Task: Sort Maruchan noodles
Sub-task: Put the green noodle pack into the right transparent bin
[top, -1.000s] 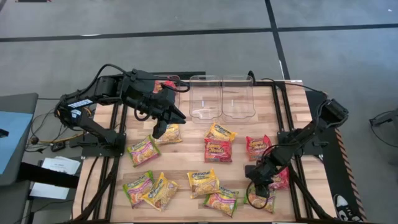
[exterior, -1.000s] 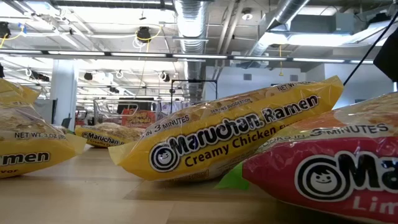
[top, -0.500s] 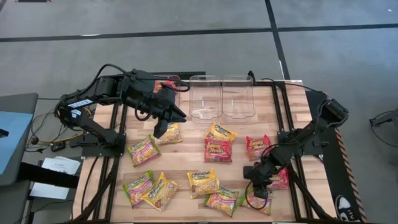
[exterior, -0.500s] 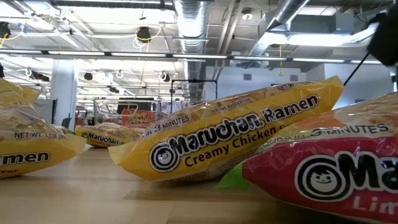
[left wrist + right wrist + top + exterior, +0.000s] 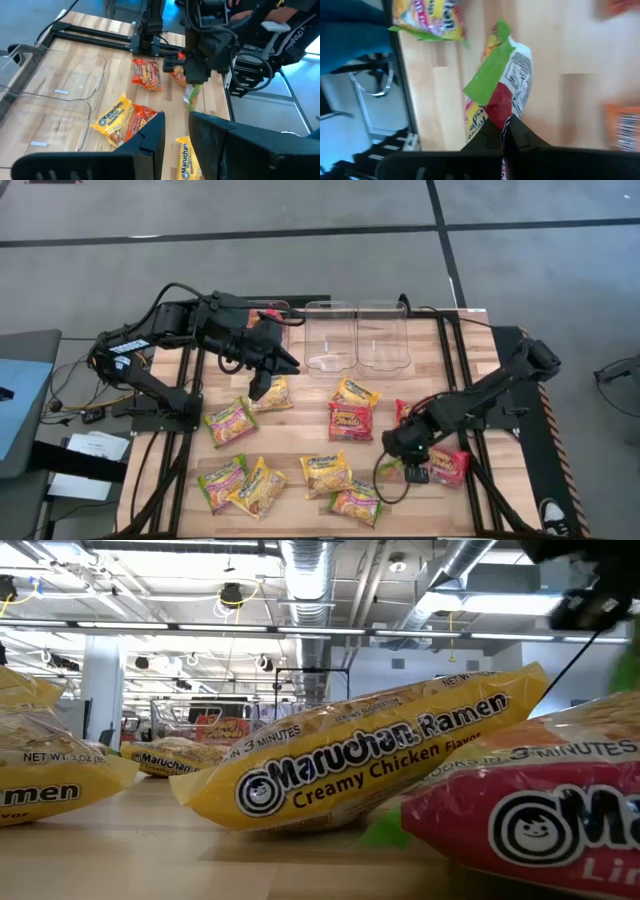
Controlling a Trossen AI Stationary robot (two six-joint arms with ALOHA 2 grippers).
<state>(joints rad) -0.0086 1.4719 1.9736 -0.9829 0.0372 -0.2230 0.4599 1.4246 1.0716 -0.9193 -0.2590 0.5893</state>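
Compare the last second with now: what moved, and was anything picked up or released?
The right gripper, shut on a green-and-pink packet, has lifted it off the table's near right corner and carried it toward the clear bins. The left gripper still hangs over the yellow packet; the clear bins and the other packets stayed put.

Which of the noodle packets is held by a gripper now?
The green-and-pink packet, pinched at one end by the right gripper and lifted; all others lie on the table or in a clear bin.

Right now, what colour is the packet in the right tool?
Green and red-pink packet, with some yellow, pinched in the right tool; right wrist view shows it best.
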